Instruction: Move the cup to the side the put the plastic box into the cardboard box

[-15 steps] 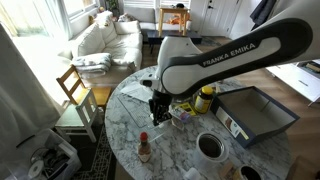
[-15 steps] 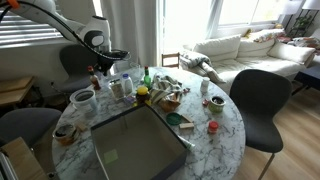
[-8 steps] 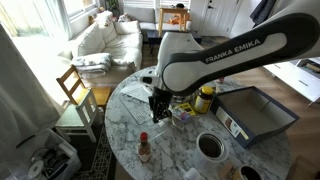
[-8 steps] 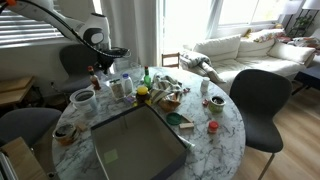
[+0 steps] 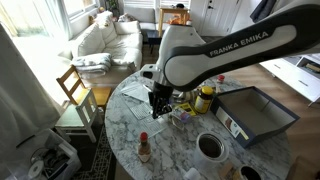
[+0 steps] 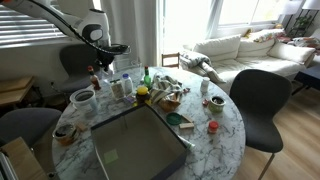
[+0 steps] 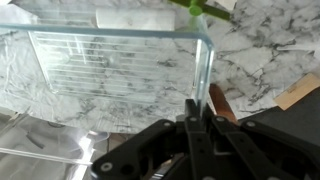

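In the wrist view my gripper (image 7: 197, 110) is shut on the right wall of the clear plastic box (image 7: 120, 65), which hangs over the marble table. The box does not touch the table. In both exterior views the gripper (image 5: 160, 106) (image 6: 113, 72) points down near the table's edge; one of them shows the plastic box (image 6: 120, 87). The cup (image 5: 209, 146) (image 6: 83, 98), white with a dark inside, stands apart near the table edge. The cardboard box (image 5: 258, 112) (image 6: 140, 142) lies open and looks empty.
A yellow jar (image 5: 204, 100) (image 6: 142, 96) and cluttered small items stand between the gripper and the cardboard box. A red-capped sauce bottle (image 5: 144, 148) stands near the table's edge. Chairs (image 5: 75, 88) (image 6: 262, 100) stand around the round table.
The arm has risen slightly with the plastic box still pinched. The cup and the cardboard box have not moved.
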`<move>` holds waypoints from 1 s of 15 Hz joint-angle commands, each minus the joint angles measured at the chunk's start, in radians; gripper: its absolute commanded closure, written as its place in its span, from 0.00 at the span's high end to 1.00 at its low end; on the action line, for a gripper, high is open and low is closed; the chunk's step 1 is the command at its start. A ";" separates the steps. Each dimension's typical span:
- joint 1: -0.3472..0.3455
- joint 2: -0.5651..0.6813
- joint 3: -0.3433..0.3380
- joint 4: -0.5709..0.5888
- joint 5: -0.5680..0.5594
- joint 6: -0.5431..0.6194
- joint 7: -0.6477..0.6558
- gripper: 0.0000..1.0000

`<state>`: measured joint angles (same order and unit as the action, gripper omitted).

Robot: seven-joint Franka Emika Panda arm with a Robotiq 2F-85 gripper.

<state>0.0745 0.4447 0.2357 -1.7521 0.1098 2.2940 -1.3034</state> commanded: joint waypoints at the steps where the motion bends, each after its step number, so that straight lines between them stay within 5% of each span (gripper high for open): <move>1: -0.005 -0.041 -0.001 -0.019 -0.012 0.028 -0.007 0.02; 15: -0.001 -0.146 -0.005 -0.048 -0.007 0.090 -0.002 0.02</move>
<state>0.0744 0.3494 0.2327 -1.7586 0.1098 2.3419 -1.3034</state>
